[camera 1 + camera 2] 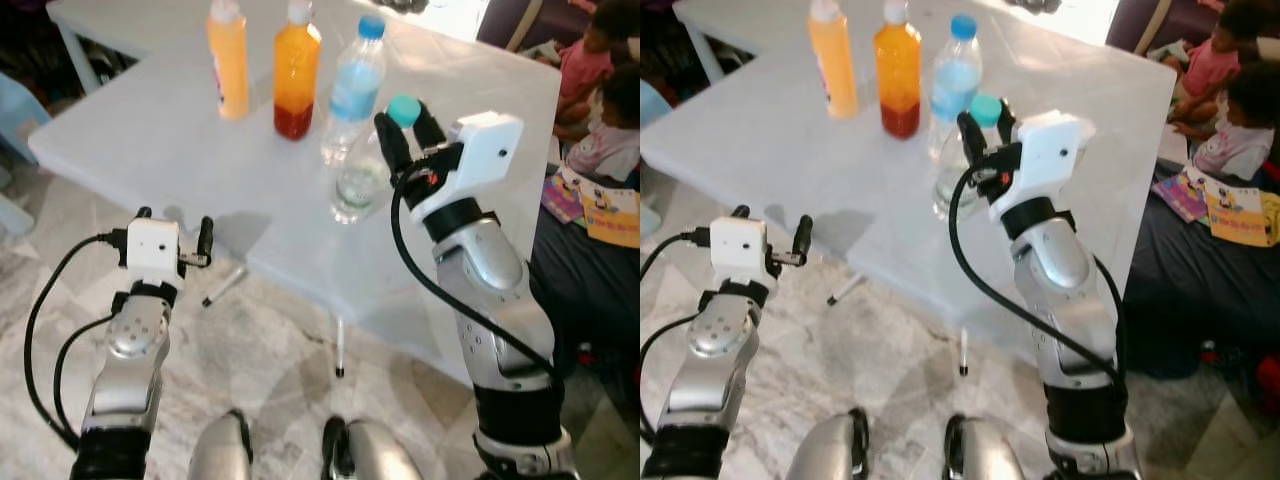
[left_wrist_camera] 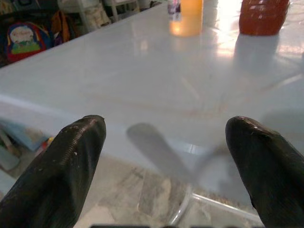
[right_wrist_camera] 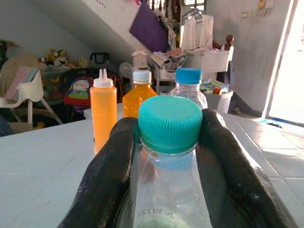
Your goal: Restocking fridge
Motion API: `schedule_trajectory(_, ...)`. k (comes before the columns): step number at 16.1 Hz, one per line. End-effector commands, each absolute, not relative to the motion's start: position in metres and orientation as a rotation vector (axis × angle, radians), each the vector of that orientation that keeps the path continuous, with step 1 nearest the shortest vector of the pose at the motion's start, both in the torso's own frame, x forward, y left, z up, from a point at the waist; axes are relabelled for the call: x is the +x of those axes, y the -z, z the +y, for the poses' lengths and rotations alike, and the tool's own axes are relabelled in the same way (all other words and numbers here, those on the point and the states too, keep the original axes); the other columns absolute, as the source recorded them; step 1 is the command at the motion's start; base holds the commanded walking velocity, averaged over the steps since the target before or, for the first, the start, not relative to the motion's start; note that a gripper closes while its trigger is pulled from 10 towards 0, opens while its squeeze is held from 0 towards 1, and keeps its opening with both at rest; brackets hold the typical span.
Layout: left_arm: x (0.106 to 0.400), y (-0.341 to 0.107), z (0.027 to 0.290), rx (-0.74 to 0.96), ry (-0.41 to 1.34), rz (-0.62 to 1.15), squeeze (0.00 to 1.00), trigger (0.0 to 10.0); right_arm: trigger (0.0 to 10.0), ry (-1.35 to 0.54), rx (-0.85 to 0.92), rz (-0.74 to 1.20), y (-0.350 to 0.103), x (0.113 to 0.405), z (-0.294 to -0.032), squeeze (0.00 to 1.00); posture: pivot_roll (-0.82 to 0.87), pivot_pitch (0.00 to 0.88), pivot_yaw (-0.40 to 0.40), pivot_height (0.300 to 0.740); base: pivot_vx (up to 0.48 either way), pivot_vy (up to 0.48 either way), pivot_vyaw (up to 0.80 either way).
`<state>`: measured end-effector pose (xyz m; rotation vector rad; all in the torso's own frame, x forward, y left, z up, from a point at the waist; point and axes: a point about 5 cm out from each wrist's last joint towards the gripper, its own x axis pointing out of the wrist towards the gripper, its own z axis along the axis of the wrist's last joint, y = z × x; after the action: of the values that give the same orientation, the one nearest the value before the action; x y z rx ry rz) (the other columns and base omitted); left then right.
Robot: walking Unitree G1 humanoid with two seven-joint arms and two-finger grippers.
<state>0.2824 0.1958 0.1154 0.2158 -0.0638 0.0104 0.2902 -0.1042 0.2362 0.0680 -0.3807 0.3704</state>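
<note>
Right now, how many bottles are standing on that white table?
4. An orange squeeze bottle at the far left, a juice bottle beside it, a blue-capped bottle next, and a teal-capped bottle nearest, between the right gripper's fingers.

clear teal-capped bottle upright on white table, beside blue-capped bottle, two orange bottles

I note two people seated right of the white table, a colourful book by them, marble floor below.
</note>
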Motion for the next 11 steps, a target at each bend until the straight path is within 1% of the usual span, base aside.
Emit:
schedule_trajectory(1,0.2790,-0.1094,0.1971,0.233,-0.010,-0.046,0.00,10.0,10.0,-0.381,0.052,-0.370,-0.2325,0.2902,-0.1014,0.00,0.05,0.088,-0.072,0.740,-0.270,0.000,0.00)
schedule_trajectory(5,0.2839,-0.1107,0.1957,0.230,-0.013,-0.055,0.00,10.0,10.0,-0.384,0.025,-0.417,-0.2400,0.2938,-0.0976,0.00,0.05,0.075,-0.076,0.740,-0.291,0.000,0.00)
schedule_trajectory(11,0.2852,-0.1098,0.1947,0.232,-0.012,-0.057,0.00,10.0,10.0,-0.363,0.011,-0.423,-0.2389,0.2976,-0.1003,0.00,0.05,0.073,-0.076,0.740,-0.308,0.000,0.00)
